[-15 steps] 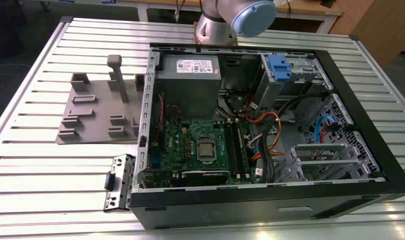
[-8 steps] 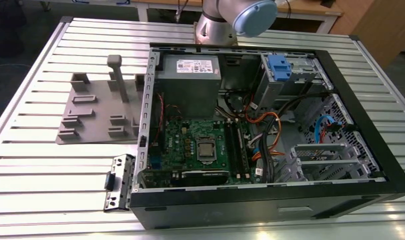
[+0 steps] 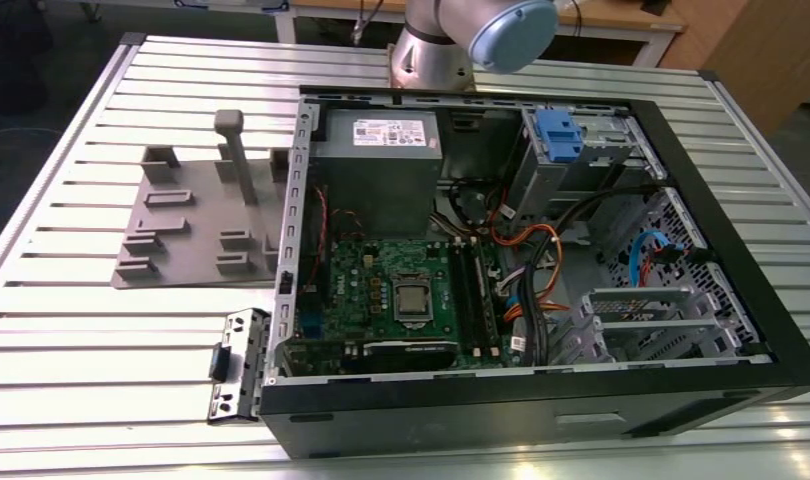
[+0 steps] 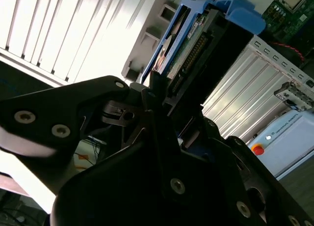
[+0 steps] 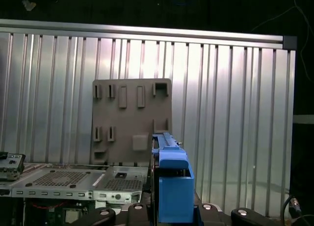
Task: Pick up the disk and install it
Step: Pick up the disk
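The disk [image 4: 194,37] is lifted clear of the table; I see it edge-on, a thin drive framed by a blue plastic carrier [image 5: 171,184]. My gripper [image 4: 164,96] is shut on its lower end, with the black fingers [image 4: 152,91] pressed against both flat sides. In the first wrist view the carrier rises upright out of the gripper [image 5: 171,209]. Behind the disk lies the grey holder plate [image 5: 131,120], with nothing on it. In the exterior view the holder plate [image 3: 198,225] also lies bare, and the arm [image 3: 472,35] is at the table's far edge.
The open computer case [image 3: 725,290] lies on the ribbed metal table [image 3: 58,330]. Inside are the grey power supply [image 3: 374,160], the green motherboard [image 3: 398,290], cables and a grey cage with a blue latch [image 3: 561,130]. A loose bracket [image 3: 238,365] lies beside the case.
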`<state>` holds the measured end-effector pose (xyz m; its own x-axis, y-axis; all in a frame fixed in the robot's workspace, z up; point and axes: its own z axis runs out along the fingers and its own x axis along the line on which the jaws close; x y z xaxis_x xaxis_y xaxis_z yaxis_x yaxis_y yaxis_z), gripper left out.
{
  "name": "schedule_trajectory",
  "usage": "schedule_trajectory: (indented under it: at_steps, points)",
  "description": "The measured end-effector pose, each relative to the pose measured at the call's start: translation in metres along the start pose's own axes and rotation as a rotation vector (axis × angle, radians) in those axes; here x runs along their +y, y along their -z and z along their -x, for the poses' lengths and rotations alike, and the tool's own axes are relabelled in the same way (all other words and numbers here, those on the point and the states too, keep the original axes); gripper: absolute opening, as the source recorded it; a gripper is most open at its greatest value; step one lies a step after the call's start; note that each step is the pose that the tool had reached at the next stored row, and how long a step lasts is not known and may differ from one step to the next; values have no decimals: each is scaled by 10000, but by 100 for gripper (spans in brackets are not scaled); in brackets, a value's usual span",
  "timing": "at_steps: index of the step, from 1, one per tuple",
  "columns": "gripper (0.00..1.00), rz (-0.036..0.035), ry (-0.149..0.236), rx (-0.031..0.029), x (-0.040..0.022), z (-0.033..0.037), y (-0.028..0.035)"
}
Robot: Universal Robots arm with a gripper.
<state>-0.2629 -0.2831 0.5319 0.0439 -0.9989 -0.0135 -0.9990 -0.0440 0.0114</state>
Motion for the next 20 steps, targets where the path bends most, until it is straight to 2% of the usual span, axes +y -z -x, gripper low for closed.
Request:
schedule_trajectory:
  at_steps: [20]
  points:
    - [36, 18, 0, -1, -717, -32, -1]
